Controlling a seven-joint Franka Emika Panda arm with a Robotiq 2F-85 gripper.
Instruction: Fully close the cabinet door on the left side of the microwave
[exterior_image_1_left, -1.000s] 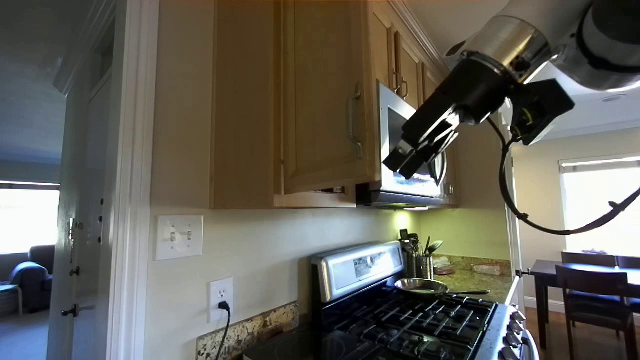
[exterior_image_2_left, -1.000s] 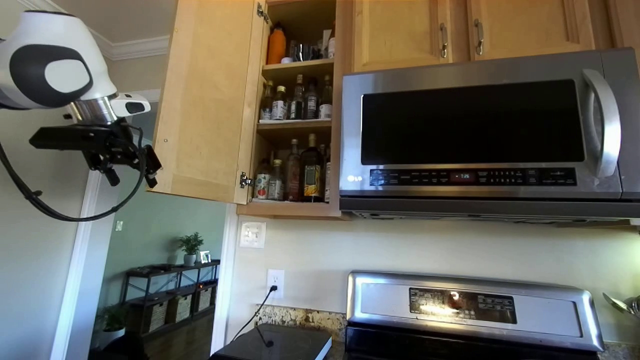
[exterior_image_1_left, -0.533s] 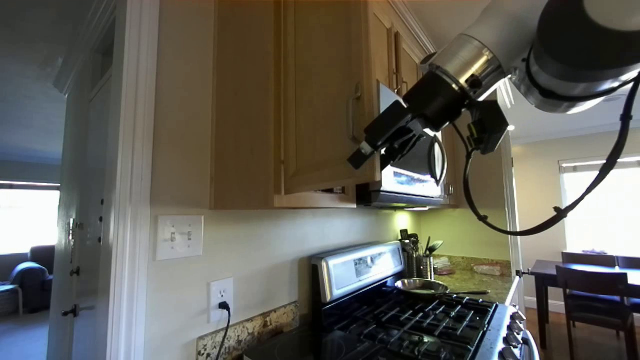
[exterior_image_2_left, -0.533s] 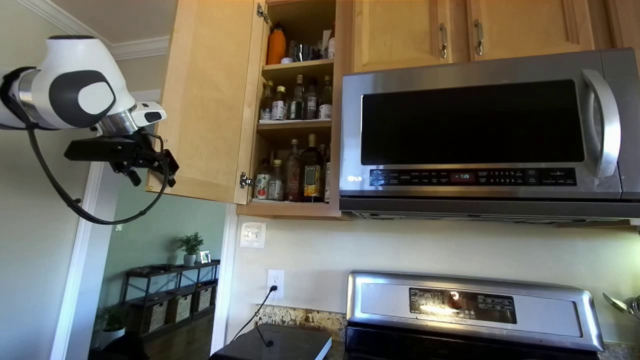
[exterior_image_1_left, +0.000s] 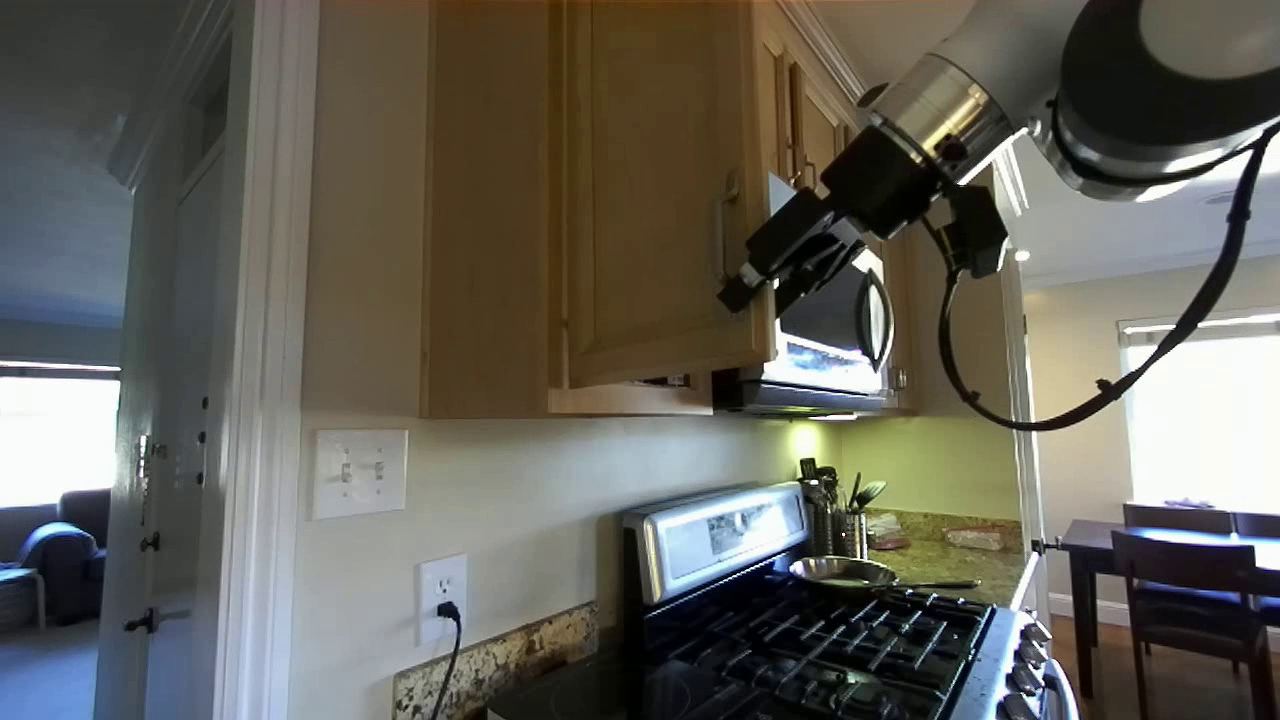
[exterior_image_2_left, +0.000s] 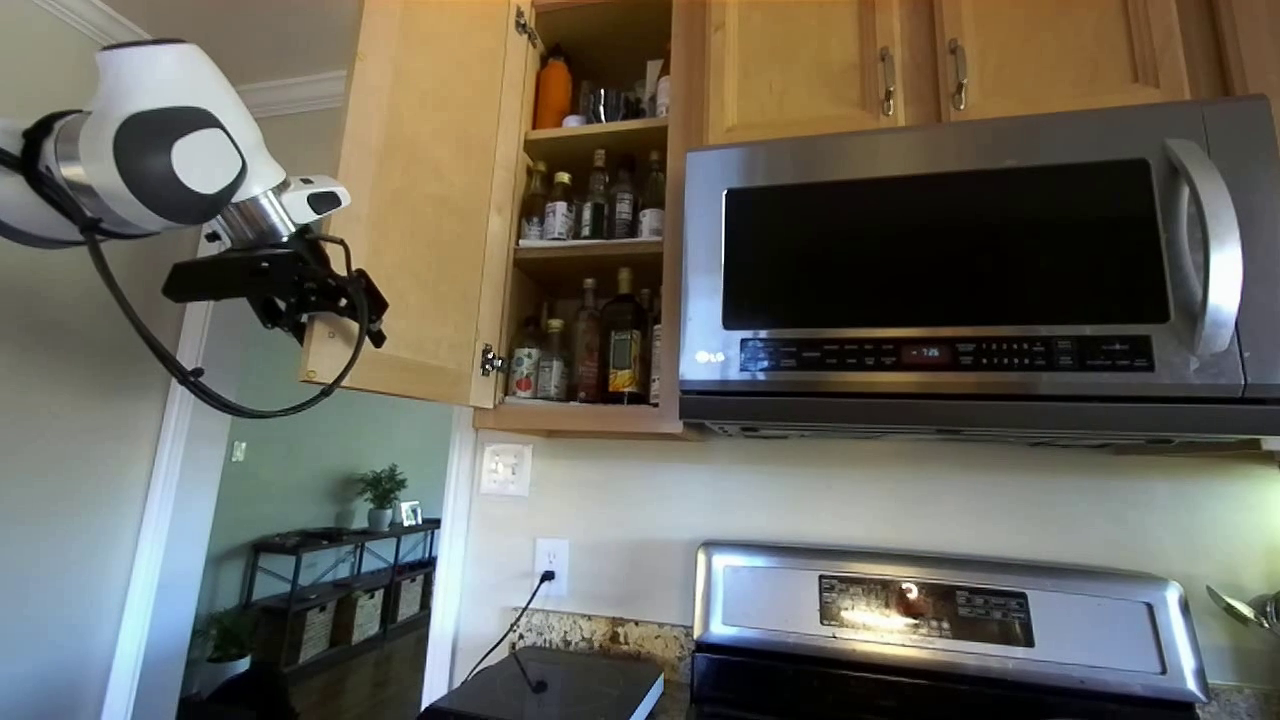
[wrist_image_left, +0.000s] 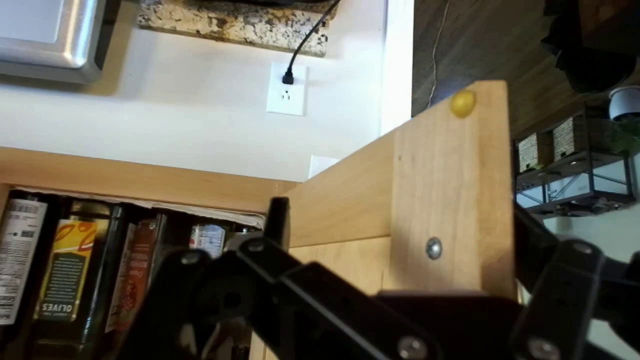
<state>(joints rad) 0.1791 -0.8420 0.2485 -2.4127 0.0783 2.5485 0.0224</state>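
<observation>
The cabinet door (exterior_image_1_left: 650, 200) is light maple and stands open to the left of the microwave (exterior_image_2_left: 940, 370). Its inner face (exterior_image_2_left: 420, 200) shows in an exterior view, and its silver bar handle (exterior_image_1_left: 722, 240) is on the outer face. My gripper (exterior_image_2_left: 335, 328) is at the door's free edge near the lower corner. In the wrist view the door edge (wrist_image_left: 445, 175) lies between the spread fingers, with one finger on the inner side and one on the outer side. The inner finger stands apart from the door edge; contact of the outer finger is hard to tell.
Bottles (exterior_image_2_left: 622, 345) stand on the open cabinet's shelves. The stove (exterior_image_1_left: 820, 640) with a pan (exterior_image_1_left: 843, 572) is below the microwave. Shorter wooden doors (exterior_image_2_left: 800, 70) are above it. A cable (exterior_image_2_left: 250, 412) hangs in a loop from the arm.
The arm has moved in to the door, and the fingers now straddle its free edge. The door has swung slightly toward the cabinet in the last half second.
</observation>
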